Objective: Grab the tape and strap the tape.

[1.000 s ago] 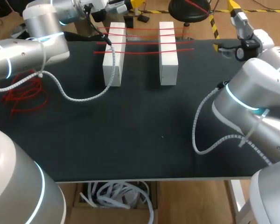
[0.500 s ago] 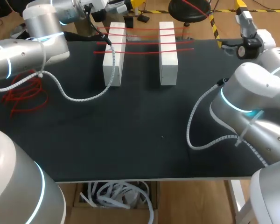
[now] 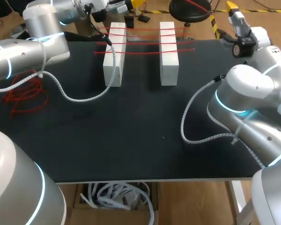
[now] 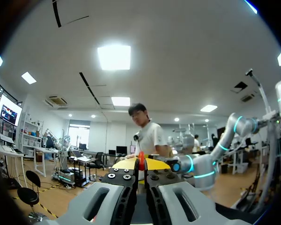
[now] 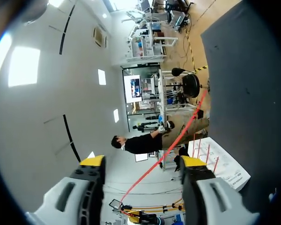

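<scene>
left gripper (image 4: pixel 141 164) is clenched, jaws nearly together with a bit of red tape (image 4: pixel 141 158) pinched between the tips. it sits up past the far edge of the table (image 3: pixel 131 140), behind the left white block (image 3: pixel 114 54).

right gripper (image 5: pixel 143 161) is released, jaws wide apart. a red tape strand runs through the gap without touching either finger. can't tell for sure if it's the same strand the left one holds, probably yes. this gripper is off the far right corner of the table.

other red strips (image 3: pixel 145 44) lie side by side across the left block and the right white block (image 3: pixel 168 51), left to right, crosswise to the blocks. a loose heap of red strands (image 3: pixel 23 96) sits at the left side of the table.

handling, as a guess: tape is thin, light and limp, sags unless held at two points, and could slip from a weak pinch. best taken near the free end, flat between the pads, so it can be pulled taut.

long axis: the strand in the right gripper's gap runs straight and looks taut, slanting from near the table edge out past the fingers. a short slanted stretch shows in the head view beyond the far edge.
</scene>
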You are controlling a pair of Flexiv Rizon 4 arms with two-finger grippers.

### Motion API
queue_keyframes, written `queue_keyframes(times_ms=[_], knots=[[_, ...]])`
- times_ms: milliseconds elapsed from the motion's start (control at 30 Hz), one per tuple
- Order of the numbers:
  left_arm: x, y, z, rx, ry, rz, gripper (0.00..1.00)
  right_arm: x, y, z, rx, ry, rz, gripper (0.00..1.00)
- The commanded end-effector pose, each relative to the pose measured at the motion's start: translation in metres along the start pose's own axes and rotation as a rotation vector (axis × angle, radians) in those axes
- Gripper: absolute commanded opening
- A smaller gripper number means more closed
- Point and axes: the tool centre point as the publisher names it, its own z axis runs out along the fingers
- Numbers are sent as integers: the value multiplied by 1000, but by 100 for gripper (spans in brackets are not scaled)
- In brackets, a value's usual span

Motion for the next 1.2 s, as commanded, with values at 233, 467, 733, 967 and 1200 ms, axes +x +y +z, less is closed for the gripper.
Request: queue_keyframes(times_ms=[233, 467, 733, 967, 1200], knots=[[-1, 1, 0, 2, 2, 1, 0, 1, 3, 2, -11, -10, -18, 40], [-1, 1, 0, 2, 2, 1, 0, -2, 5, 2, -19, -19, -26, 41], [-1, 1, 0, 2, 2, 1, 0, -3, 7, 1, -25, -19, -33, 13], [-1, 1, 0, 2, 2, 1, 0, -6, 12, -2, -34, -27, -45, 9], [-1, 1, 0, 2, 2, 1, 0, -8, 18, -6, -47, -33, -58, 8]])
